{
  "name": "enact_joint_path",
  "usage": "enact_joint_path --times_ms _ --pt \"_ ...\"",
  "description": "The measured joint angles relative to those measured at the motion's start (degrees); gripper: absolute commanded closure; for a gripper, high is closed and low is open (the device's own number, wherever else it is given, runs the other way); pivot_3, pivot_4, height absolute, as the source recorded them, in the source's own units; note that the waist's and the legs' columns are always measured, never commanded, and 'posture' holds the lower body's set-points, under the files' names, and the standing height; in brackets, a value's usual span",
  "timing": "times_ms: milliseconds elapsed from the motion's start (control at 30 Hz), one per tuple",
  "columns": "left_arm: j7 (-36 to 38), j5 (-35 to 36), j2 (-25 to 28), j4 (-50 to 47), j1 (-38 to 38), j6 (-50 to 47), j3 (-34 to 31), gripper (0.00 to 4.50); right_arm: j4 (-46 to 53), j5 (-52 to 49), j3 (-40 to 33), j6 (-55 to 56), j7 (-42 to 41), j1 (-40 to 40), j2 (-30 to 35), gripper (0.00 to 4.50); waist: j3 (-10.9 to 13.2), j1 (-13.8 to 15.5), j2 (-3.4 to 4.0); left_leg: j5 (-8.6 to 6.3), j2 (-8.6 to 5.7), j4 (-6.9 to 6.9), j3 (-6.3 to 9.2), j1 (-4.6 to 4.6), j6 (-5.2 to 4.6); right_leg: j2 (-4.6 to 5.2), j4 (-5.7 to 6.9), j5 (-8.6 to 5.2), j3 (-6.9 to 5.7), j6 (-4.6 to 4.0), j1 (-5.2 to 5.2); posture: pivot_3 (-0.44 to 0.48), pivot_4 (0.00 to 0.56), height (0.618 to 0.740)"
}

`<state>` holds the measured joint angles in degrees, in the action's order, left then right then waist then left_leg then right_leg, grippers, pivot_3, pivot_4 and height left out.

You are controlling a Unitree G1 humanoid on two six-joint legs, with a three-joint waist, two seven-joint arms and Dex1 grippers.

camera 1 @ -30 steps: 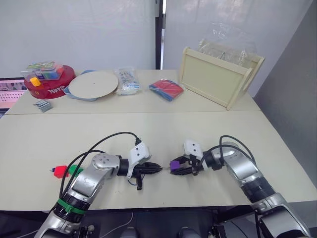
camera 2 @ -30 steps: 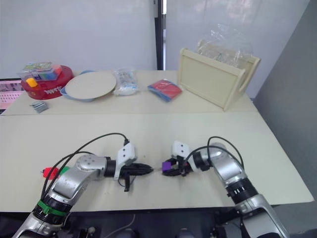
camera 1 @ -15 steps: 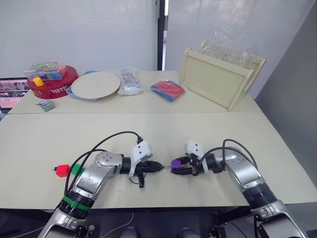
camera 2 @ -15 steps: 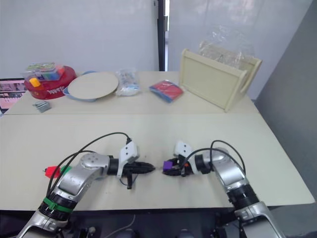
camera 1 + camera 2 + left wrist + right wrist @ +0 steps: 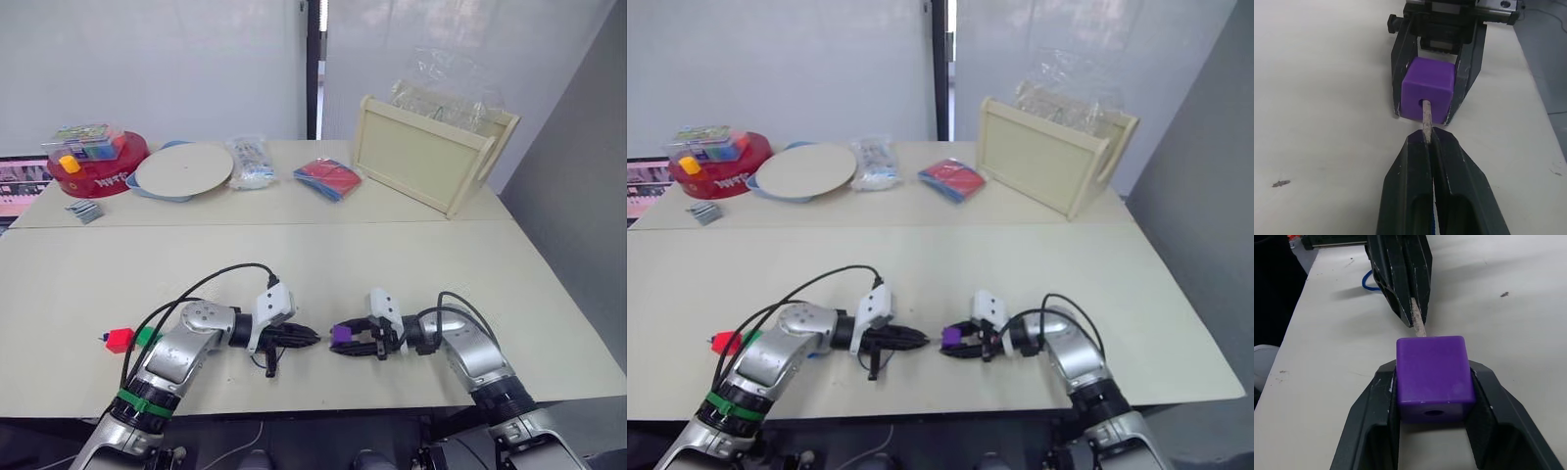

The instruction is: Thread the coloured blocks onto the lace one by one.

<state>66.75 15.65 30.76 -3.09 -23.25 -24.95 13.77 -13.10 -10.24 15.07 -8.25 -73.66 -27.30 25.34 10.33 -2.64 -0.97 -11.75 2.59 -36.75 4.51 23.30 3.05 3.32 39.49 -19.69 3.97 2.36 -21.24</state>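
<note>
Closing the gap seen a second ago, both end effectors now meet low at the centre of the frame, just above the bench [image 5: 411, 259]. The left end effector [image 5: 1428, 139] is clamped narrow on the lace's pale stiff tip [image 5: 1425, 119], whose end sits at the mouth of the hole in the purple block [image 5: 1428, 94]. The right end effector [image 5: 1432, 396] grips that block between its two fingers. A loop of the dark-blue lace [image 5: 1369, 281] lies on the bench behind the left fingers. The red block [image 5: 120, 340] and green block [image 5: 147, 336] (touching each other) rest at lower left.
</note>
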Motion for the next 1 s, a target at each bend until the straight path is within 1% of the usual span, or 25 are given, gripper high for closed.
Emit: enact_joint_path --times_ms 167,333,567,767,800,867,1000 --pt "-0.24 0.25 0.05 -0.96 1.35 0.17 -0.33 4.5 -0.3 0.04 0.69 0.41 -1.22 -0.5 0.25 3.28 0.0 0.15 0.0 0.0 0.0 0.0 0.0 0.0 0.0 0.0 -0.01 0.0 0.0 0.0 0.02 0.0 0.15 0.74" --pt "-1.79 -0.97 -2.17 -0.97 1.47 1.07 1.55 4.5 1.05 0.52 2.14 -0.12 -1.64 -0.85 1.25 3.28 0.0 0.22 0.0 0.0 -0.01 0.0 0.0 0.01 0.0 0.02 -0.06 0.0 0.0 0.0 0.04 0.0 0.15 0.74" --pt "-2.02 -2.69 -3.93 -0.13 1.03 2.55 3.46 4.5 3.01 1.05 2.7 -2.66 -1.54 -1.09 1.39 3.28 0.0 0.47 0.0 0.0 -0.04 -0.01 0.0 0.0 0.0 0.04 -0.11 0.0 -0.01 0.0 0.1 0.0 0.15 0.74" --pt "-1.29 -5.34 -4.49 1.84 -1.25 3.42 4.4 4.5 3.01 2.76 3.25 -4.11 -1.59 -2.32 1.36 3.28 -0.01 0.62 0.01 0.0 -0.05 -0.03 0.0 -0.22 0.0 0.04 -0.12 0.01 -0.02 0.02 0.31 0.0 0.15 0.74" --pt "-1.29 -5.51 -4.46 1.88 -1.25 3.44 4.38 3.82 3.01 2.91 3.4 -4.39 -1.55 -2.42 1.36 3.28 -0.01 0.6 0.0 0.0 -0.04 -0.03 0.01 -0.28 0.0 0.04 -0.12 0.01 -0.02 0.02 0.37 0.0 0.15 0.74" --pt "-1.73 -6.44 -3.74 1.83 -1.28 4.01 4.17 3.21 3.03 3.22 3.8 -4.6 -1.14 -2.58 1.04 3.28 -0.03 0.48 -0.02 -0.01 -0.03 -0.01 0.01 -0.41 -0.01 0.02 -0.15 0.01 -0.03 0.02 0.51 0.0 0.15 0.74" --pt "-1.89 -6.99 -0.62 -0.18 -0.68 4.19 3.74 1.93 3.3 3.42 4.24 -4.62 -0.06 -2.46 0.74 3.28 -0.04 -0.34 -0.02 -0.05 0.06 0.13 0.01 -0.52 -0.06 -0.06 -0.19 0.01 -0.01 0.01 0.57 0.0 0.15 0.74"
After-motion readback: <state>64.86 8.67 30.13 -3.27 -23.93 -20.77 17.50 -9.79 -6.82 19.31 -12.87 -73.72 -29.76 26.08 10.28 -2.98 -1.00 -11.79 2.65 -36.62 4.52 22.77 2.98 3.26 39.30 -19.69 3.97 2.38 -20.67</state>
